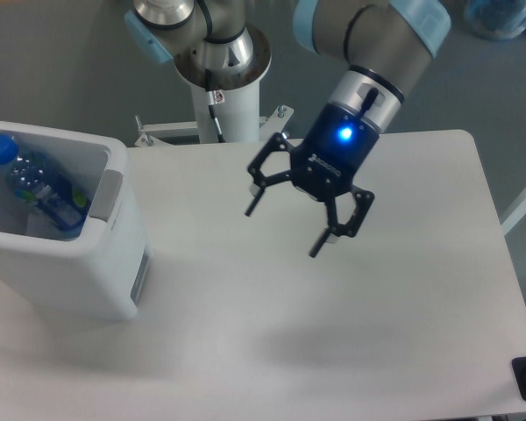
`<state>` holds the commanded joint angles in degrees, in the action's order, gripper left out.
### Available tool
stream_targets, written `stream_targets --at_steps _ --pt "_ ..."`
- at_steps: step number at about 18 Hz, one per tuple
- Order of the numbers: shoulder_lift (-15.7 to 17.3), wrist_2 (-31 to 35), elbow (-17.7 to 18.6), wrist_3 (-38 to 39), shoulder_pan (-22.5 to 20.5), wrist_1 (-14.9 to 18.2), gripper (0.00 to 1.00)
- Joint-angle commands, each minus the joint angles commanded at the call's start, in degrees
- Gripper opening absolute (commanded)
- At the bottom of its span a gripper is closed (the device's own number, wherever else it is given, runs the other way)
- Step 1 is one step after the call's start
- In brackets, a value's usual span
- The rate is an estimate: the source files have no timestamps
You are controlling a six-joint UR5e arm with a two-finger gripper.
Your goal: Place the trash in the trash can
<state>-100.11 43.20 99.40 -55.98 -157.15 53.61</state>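
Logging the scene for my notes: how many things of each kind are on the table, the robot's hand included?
Bottles: 1, the bottle inside the trash can
Trash cans: 1, the trash can
Hands: 1, the hand, open above the table
Total: 3

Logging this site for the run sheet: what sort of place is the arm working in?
Likely a robotics lab or test cell: a bare white table on a grey floor, the arm's white pedestal base beside it, and a staged white boxy plastic bin holding a clear blue-capped plastic bottle.
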Motion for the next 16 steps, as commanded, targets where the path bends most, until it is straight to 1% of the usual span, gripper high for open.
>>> stream_targets --at_steps 4,6,10,11,13,16 --pt "0.0 15.74 0.26 -4.74 1.05 0.09 1.0" --pt "-0.52 21.03 0.7 -8.34 2.98 0.09 1.0" --pt "-0.62 30.87 2.28 -11.51 4.57 0.26 1.0" --pt "-0.62 32.37 3.07 -14.04 5.27 0.26 1.0" --pt "-0.09 32.57 4.3 -19.84 5.36 0.18 1.0" --pt "0.0 32.65 4.49 -20.66 5.45 0.18 1.0"
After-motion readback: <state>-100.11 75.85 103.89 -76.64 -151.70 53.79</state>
